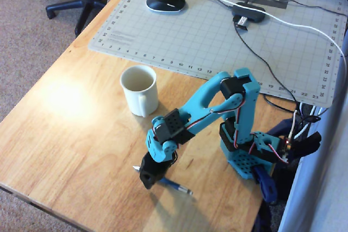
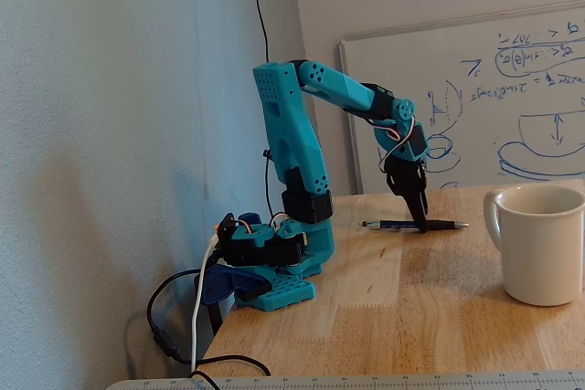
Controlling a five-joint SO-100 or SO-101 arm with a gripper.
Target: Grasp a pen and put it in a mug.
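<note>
- The pen [image 2: 413, 224] lies flat on the wooden bench [image 1: 81, 134], near the bench's front edge in the overhead view. There its long axis runs on a slant, from under the gripper down toward the lower right, where a silver end shows [image 1: 179, 187].
- In the fixed view the same pen reads as nearly level, one end pointing toward the arm's base and the other toward the mug.
- The mug [image 1: 140, 89] stands upright, mouth open upward, handle turned toward the front edge of the bench in the overhead view — apart from the pen, farther in from that edge.
- The arm rises from its teal base [image 2: 274, 285] near the bench's right edge in the overhead view, the upper link standing steeply, the forearm folding over and sloping down toward the pen.
- The gripper [image 1: 149, 175] points almost straight down, its black fingers [image 2: 418, 198] reaching to the pen's middle in the fixed view.
- The fingers look narrow about the pen, but whether they actually clamp it I cannot tell — the pen rests on the bench either way.
- Behind the mug lies a grey cutting mat [image 1: 217, 42], with a black computer mouse [image 1: 166, 0] on it.
</note>
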